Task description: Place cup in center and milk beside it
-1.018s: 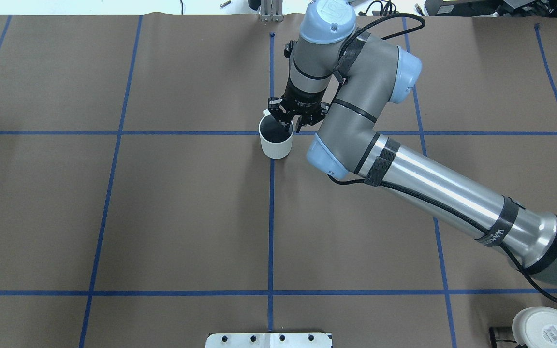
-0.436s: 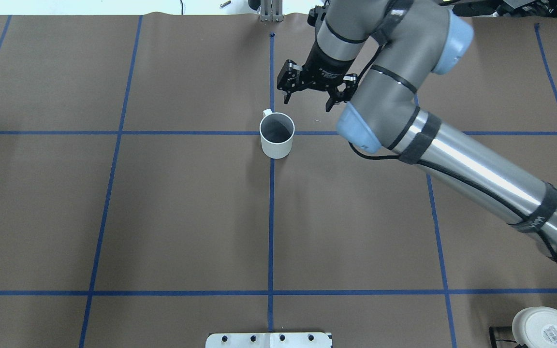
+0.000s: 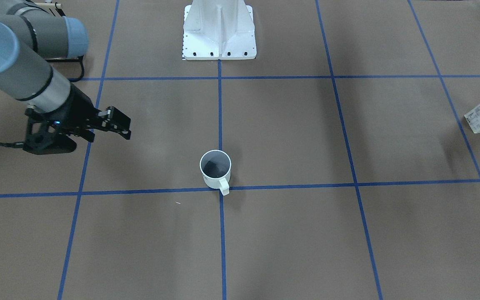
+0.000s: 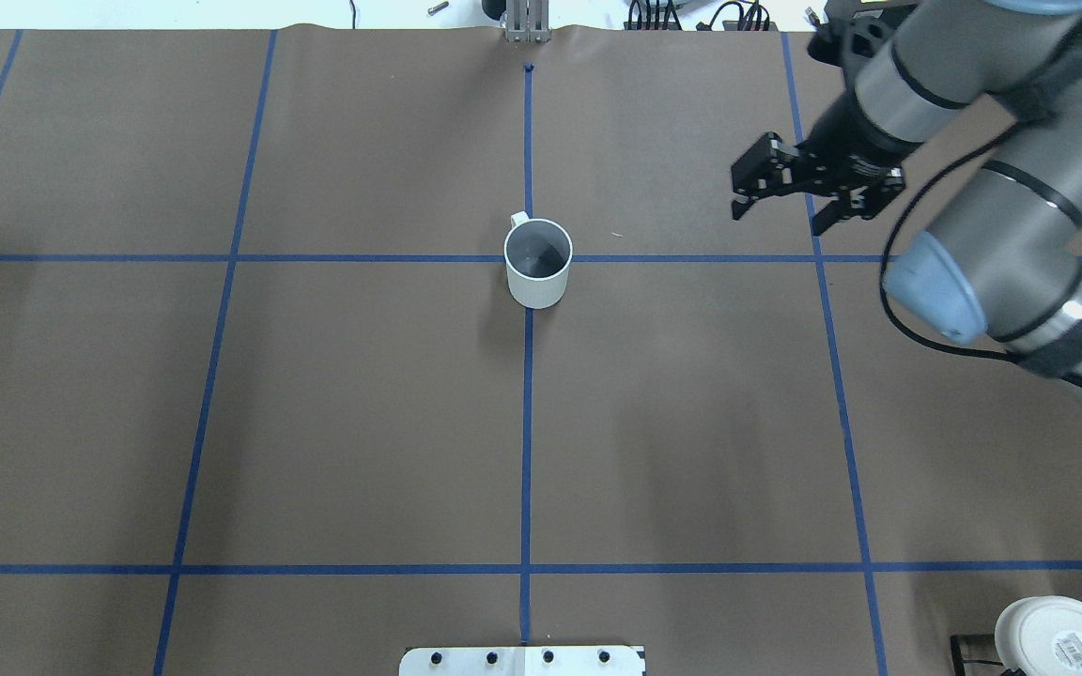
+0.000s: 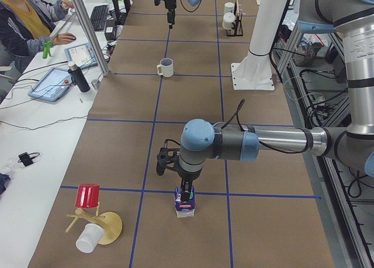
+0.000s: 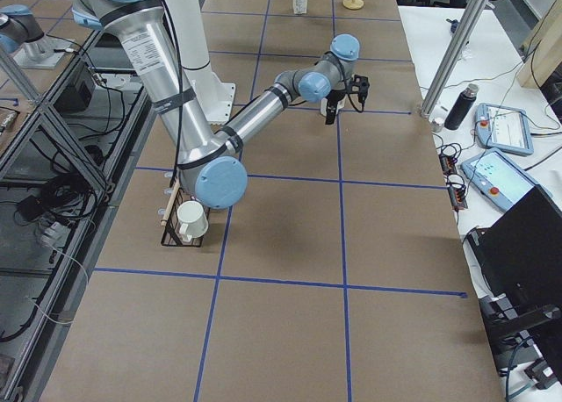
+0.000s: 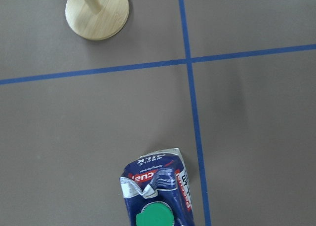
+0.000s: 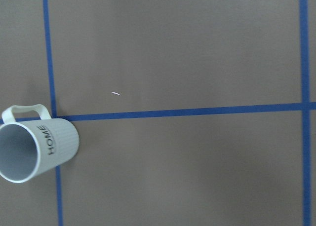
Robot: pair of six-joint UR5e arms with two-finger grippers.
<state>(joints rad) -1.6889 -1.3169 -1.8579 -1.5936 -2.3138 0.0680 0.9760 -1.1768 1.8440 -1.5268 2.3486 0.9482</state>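
Note:
The cup (image 4: 537,263) is a white mug with a dark grey inside. It stands upright on the central tape crossing and shows in the front view (image 3: 216,168) and the left view (image 5: 166,67). In the right wrist view (image 8: 34,147) its wall reads HOME. My right gripper (image 4: 779,222) is open and empty, raised well to the right of the cup, but to its left in the front view (image 3: 123,127). The milk (image 7: 158,191), blue and white with a green cap, stands far left (image 5: 185,205). My left gripper (image 5: 186,193) hangs right over it; I cannot tell whether it is open or shut.
A wooden stand (image 5: 100,227) with a red cup (image 5: 87,195) and a white cup (image 5: 87,239) stands near the milk. A wire rack with a white cup (image 4: 1058,638) sits at the near right corner. The robot pedestal (image 3: 219,31) stands at the middle of the table's near edge.
My right gripper has let go of the cup's rim, opened, risen and swung away to the right. The cup stays on the tape crossing.

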